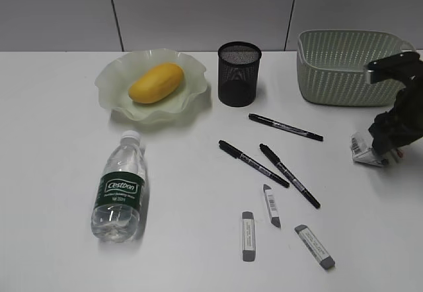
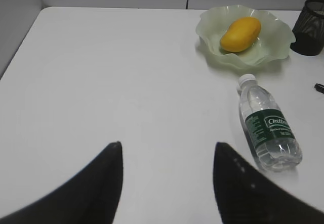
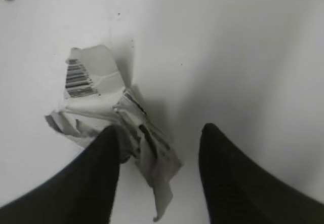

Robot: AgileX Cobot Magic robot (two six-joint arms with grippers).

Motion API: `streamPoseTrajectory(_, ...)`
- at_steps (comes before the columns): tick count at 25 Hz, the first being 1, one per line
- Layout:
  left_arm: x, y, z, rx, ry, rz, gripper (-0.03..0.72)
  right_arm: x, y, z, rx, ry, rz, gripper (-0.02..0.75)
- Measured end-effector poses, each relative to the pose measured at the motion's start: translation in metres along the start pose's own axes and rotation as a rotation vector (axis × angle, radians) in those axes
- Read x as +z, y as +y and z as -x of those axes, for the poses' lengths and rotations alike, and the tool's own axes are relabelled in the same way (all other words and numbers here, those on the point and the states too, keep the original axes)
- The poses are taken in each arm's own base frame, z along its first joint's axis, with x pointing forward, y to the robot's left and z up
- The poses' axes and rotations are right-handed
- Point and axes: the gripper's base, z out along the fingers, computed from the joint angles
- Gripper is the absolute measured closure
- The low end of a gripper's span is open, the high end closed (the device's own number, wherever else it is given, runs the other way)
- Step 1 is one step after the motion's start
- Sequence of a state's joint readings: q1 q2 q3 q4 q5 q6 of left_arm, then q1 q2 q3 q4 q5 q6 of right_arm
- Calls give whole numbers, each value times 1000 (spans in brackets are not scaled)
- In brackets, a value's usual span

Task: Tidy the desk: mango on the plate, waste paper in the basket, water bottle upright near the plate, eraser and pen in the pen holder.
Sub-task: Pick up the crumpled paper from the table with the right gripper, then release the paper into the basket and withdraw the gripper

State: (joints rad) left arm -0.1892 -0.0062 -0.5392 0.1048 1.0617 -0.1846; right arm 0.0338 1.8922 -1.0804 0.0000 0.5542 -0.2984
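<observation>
Nearest the camera, three erasers lay flat on the desk, untouched, and just beyond them three pens, none yet in the pen holder. The water bottle was down on its side, cap toward the plate. Over on the right, the right gripper stood wide open, straddling the crumpled waste paper but gripping nothing yet. The left gripper hung open and empty. Further back, the mango sat on the plate: one job done. The basket looked empty.
</observation>
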Motion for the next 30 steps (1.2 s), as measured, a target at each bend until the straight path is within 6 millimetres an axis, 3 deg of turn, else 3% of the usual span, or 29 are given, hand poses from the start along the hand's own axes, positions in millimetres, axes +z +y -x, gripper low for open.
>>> streamPoseTrajectory(2, 0, 0, 0, 0, 0, 0, 263, 13, 0, -3, -6, 29, 5, 327)
streamPoseTrajectory(5, 0, 0, 0, 0, 0, 0, 263, 17, 1, -4, -6, 41, 10, 612)
streamPoseTrajectory(6, 0, 0, 0, 0, 0, 0, 263, 3, 0, 0, -1, 2, 1, 710)
streamPoseTrajectory(8, 0, 0, 0, 0, 0, 0, 263, -27, -2, 7, 13, -94, -21, 725)
streamPoseTrajectory(10, 0, 0, 0, 0, 0, 0, 263, -69, -5, 17, 22, -271, -68, 725)
streamPoseTrajectory(13, 0, 0, 0, 0, 0, 0, 263, -113, -11, 36, 30, -538, -146, 725)
streamPoseTrajectory(15, 0, 0, 0, 0, 0, 0, 263, -117, -15, 51, 33, -621, -171, 725)
streamPoseTrajectory(17, 0, 0, 0, 0, 0, 0, 263, -101, -21, 69, 36, -621, -170, 725)
streamPoseTrajectory(19, 0, 0, 0, 0, 0, 0, 263, -78, -26, 85, 57, -586, -153, 699)
streamPoseTrajectory(20, 0, 0, 0, 0, 0, 0, 263, -66, -28, 93, 73, -561, -140, 643)
streamPoseTrajectory(21, 0, 0, 0, 0, 0, 0, 263, -58, -31, 100, 88, -536, -128, 570)
streamPoseTrajectory(24, 0, 0, 0, 0, 0, 0, 263, -50, -33, 109, 114, -447, -93, 228)
streamPoseTrajectory(25, 0, 0, 0, 0, 0, 0, 263, -53, -33, 110, 116, -431, -88, 173)
streamPoseTrajectory(27, 0, 0, 0, 0, 0, 0, 263, -66, -32, 108, 122, -419, -82, 144)
streamPoseTrajectory(30, 0, 0, 0, 0, 0, 1, 263, -95, -28, 95, 126, -391, -71, 202)
